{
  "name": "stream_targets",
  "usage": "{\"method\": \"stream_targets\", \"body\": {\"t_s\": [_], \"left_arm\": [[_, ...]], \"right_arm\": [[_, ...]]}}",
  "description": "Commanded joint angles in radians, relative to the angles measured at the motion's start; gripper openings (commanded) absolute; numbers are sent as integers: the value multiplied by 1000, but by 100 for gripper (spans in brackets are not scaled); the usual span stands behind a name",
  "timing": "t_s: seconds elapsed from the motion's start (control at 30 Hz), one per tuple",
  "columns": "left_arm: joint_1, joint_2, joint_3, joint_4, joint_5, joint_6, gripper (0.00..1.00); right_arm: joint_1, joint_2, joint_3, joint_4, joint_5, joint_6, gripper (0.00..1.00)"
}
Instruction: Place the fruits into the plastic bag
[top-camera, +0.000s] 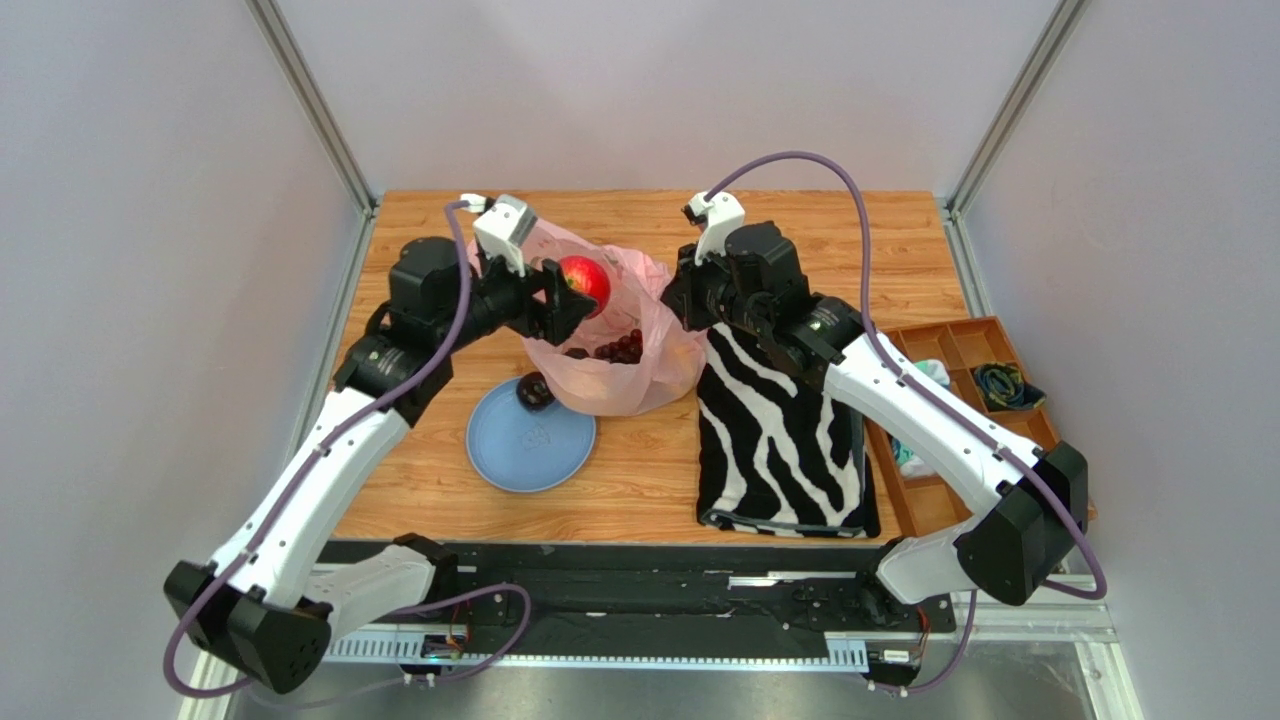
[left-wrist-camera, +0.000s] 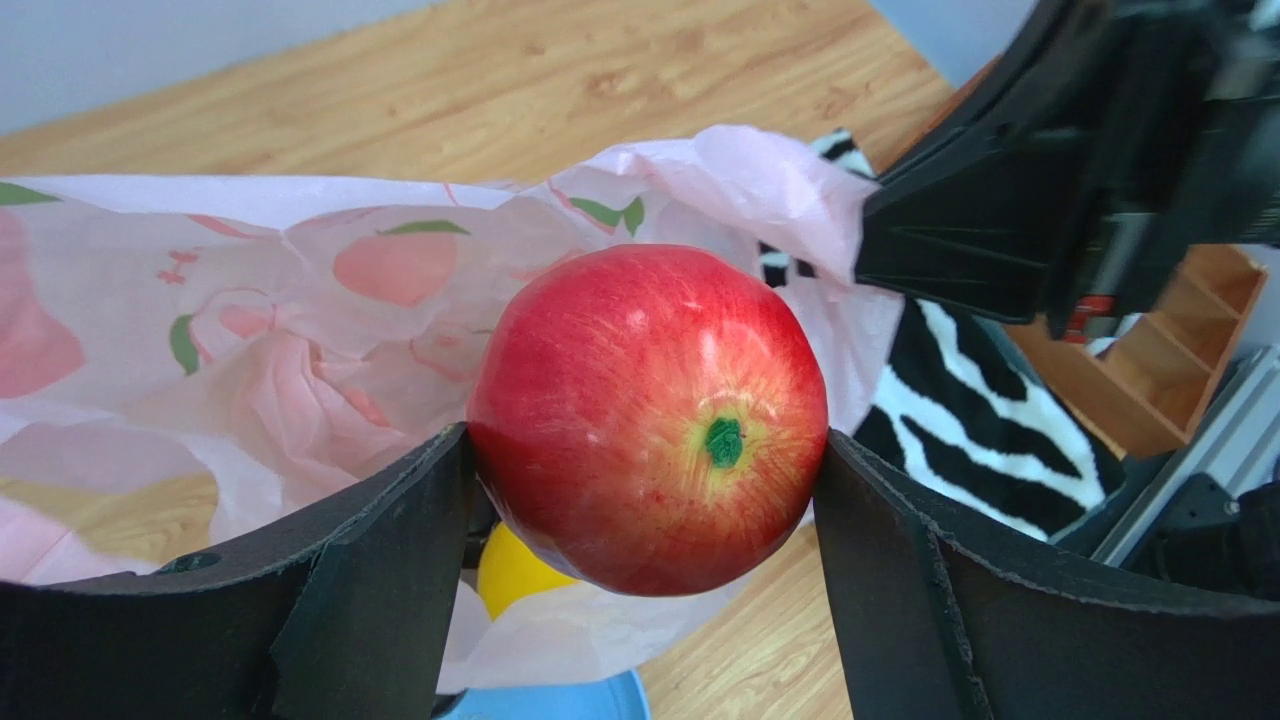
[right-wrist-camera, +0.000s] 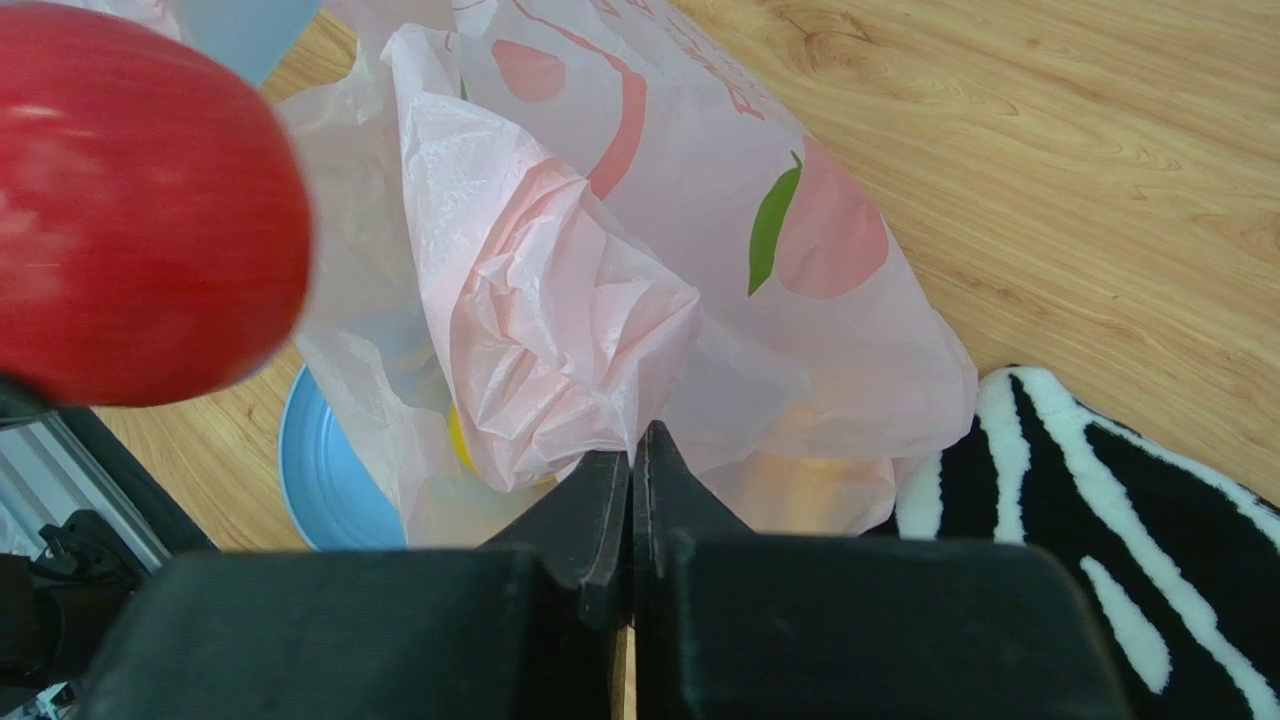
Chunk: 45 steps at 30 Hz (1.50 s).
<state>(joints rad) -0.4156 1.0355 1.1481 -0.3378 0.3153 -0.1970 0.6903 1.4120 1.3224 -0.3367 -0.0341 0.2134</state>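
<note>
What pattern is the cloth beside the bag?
The cloth has black-and-white zebra stripes; top view shows it best.

Two white arms (top-camera: 932, 420), black joints (top-camera: 1014, 540), looping purple cables (top-camera: 860, 195), matte black fingers (left-wrist-camera: 376, 600)

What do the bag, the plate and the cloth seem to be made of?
Bag: thin translucent plastic film, crinkled and faintly glossy. Plate: smooth matte blue, plastic or ceramic, unclear which. Cloth: probably plush fabric, with fuzzy pile at its edge.
</note>
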Motion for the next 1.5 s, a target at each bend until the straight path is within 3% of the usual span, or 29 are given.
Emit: {"method": "stream_targets", "body": {"t_s": [0.0, 0.13, 0.27, 0.63, 0.77, 0.93, 1.1, 1.47], "left_arm": [[1, 63, 21, 43, 30, 59, 58], [3, 104, -20, 34, -70, 80, 57], [3, 142, -28, 28, -71, 123, 59], [1, 369, 50, -78, 82, 58, 60], [-2, 397, 39, -44, 166, 24, 60], [-18, 422, 47, -67, 159, 31, 61], [-40, 474, 96, -164, 110, 56, 68], [-43, 475, 102, -182, 94, 50, 88]], "right_arm": [[-3, -31, 15, -5, 13, 9, 0], [-3, -24, 17, -9, 16, 11, 0], [-3, -8, 26, -13, 14, 14, 0], [-5, 1, 20, -21, 23, 18, 0], [-5, 7, 20, -24, 25, 18, 0], [-5, 19, 21, -19, 23, 23, 0], [-3, 38, 35, -22, 16, 29, 0], [-5, 28, 32, -33, 30, 29, 0]]}}
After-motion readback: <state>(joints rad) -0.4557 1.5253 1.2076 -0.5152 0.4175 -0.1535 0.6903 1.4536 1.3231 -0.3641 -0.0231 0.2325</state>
